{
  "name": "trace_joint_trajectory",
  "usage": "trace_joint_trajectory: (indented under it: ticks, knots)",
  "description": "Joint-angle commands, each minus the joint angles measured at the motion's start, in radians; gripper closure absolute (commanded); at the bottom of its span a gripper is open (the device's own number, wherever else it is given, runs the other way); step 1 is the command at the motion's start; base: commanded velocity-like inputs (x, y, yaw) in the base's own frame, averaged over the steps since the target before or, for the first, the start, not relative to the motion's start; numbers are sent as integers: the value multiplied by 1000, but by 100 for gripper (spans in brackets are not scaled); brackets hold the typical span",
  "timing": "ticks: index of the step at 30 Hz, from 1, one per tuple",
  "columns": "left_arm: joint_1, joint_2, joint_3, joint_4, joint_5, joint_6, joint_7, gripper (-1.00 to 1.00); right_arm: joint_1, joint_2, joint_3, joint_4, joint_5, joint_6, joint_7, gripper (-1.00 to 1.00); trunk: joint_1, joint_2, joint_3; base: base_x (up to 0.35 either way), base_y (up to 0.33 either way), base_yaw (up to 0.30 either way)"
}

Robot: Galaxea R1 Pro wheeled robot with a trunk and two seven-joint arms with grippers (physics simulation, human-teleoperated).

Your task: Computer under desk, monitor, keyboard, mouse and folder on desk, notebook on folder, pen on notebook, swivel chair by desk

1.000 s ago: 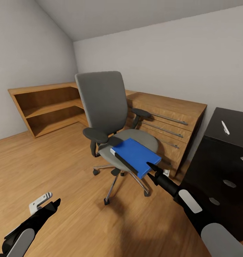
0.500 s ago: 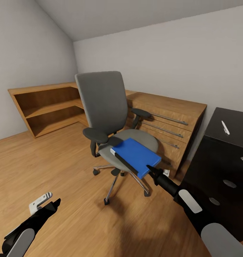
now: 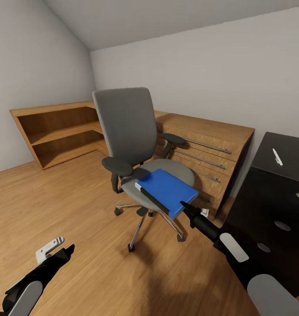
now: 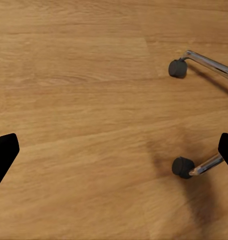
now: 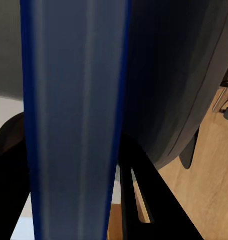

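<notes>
Wood plank floor point(image 3: 79, 197) and pale grey walls frame the room, with a low wooden shelf unit point(image 3: 57, 131) far beyond the left pincer and a light wooden drawer cabinet point(image 3: 206, 149) behind the right one. No writing or brand can be read anywhere. 1 black desk point(image 3: 276, 197) stands just beside the outstretched right arm, with 1 white pen point(image 3: 277, 156) on its top. 1 grey swivel chair point(image 3: 127, 127) sits ahead of both arms; 2 of its castors appear below the left pincer in the left wrist view. 1 blue folder point(image 3: 169, 192) lies on the seat, its near corner overhanging. The right pincer point(image 3: 187, 210) reaches forward and up, its spread fingers straddling that corner edge-on; contact cannot be told. The left pincer point(image 3: 66, 252) hangs low over bare floor, fingers point(image 4: 4, 152) wide apart, gripping nothing.
</notes>
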Motion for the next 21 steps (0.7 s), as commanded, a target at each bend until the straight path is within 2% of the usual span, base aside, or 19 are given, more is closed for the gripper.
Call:
trace_joint_trajectory:
  ticks: [1, 3, 12, 18, 21]
  knots:
    - [-1, 1, -2, -1, 7, 1, 8, -100, -1, -1, 4, 1, -7, 3, 0, 100, 0, 0, -1, 0, 0, 0]
    - [-1, 1, -2, -1, 7, 1, 8, -100, 0, -1, 4, 1, -7, 3, 0, 100, 0, 0, -1, 0, 0, 0]
    - [-1, 1, -2, 5, 7, -1, 8, -100, -1, -2, 4, -1, -8, 3, 0, 100, -4, 2, 34, 0, 0, 0]
    - [-1, 0, -3, 39, 7, -4, 10, -100, -1, -19, 3, -3, -9, 3, 0, 100, -7, 3, 57, 0, 0, 0]
    - [-1, -10, -4, 67, 5, -5, 9, -100, -1, -22, 2, -3, -9, 3, 0, 100, -8, 4, 69, 0, 0, 0]
